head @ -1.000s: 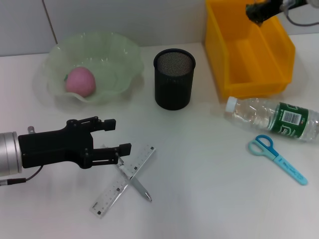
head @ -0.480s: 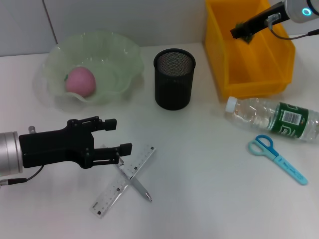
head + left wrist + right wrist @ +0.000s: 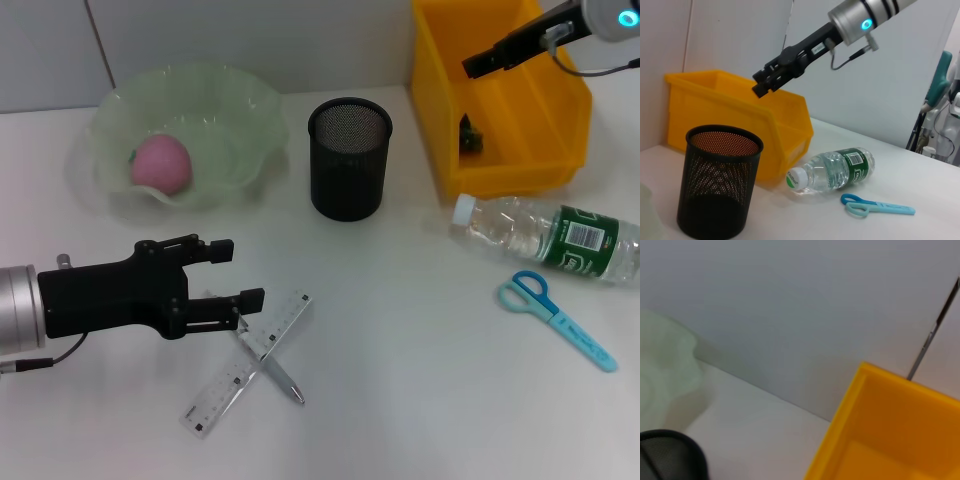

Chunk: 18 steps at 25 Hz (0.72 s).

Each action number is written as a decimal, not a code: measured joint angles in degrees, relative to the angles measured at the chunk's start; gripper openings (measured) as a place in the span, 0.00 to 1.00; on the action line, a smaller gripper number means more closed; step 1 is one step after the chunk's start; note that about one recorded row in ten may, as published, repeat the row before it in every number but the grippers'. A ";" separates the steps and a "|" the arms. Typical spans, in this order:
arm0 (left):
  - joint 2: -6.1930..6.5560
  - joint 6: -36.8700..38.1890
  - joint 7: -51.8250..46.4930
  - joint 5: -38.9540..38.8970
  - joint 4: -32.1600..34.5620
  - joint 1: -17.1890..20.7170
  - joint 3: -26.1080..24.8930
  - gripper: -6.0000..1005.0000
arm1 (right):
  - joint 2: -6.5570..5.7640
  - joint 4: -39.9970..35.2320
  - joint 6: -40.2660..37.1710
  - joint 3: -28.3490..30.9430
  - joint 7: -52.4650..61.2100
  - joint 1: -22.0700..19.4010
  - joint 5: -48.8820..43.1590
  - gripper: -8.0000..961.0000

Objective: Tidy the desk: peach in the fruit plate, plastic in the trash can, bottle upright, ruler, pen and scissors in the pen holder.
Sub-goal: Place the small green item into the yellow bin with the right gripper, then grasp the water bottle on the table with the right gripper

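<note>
The right gripper [image 3: 478, 65] hangs above the yellow bin [image 3: 560, 110], jaws spread and empty. A dark scrap [image 3: 472, 140], likely the plastic, lies inside the bin. The left gripper [image 3: 240, 272] hovers open beside the ruler [image 3: 255, 357] and pen [image 3: 282, 380]. The bottle [image 3: 550, 238] lies flat beside the scissors [image 3: 555, 318]; standing it upright is a sensible next step.

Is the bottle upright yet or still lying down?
Lying down. The bottle rests on its side on the desk in front of the yellow bin, cap toward the pen holder, beside the scissors.
</note>
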 joint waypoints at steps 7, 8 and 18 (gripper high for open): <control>-0.03 0.12 -0.01 0.01 0.01 0.02 0.00 0.82 | -0.32 -16.09 -20.61 0.56 -2.33 -3.39 4.30 0.79; -0.05 0.16 -0.06 0.01 0.00 0.01 0.01 0.82 | -0.50 -18.48 -24.69 0.59 -2.85 -3.63 4.36 0.79; 0.17 0.32 -0.45 -0.05 0.35 0.83 -0.02 0.82 | -1.11 -24.29 -42.91 -0.25 -8.75 -2.92 -6.11 0.79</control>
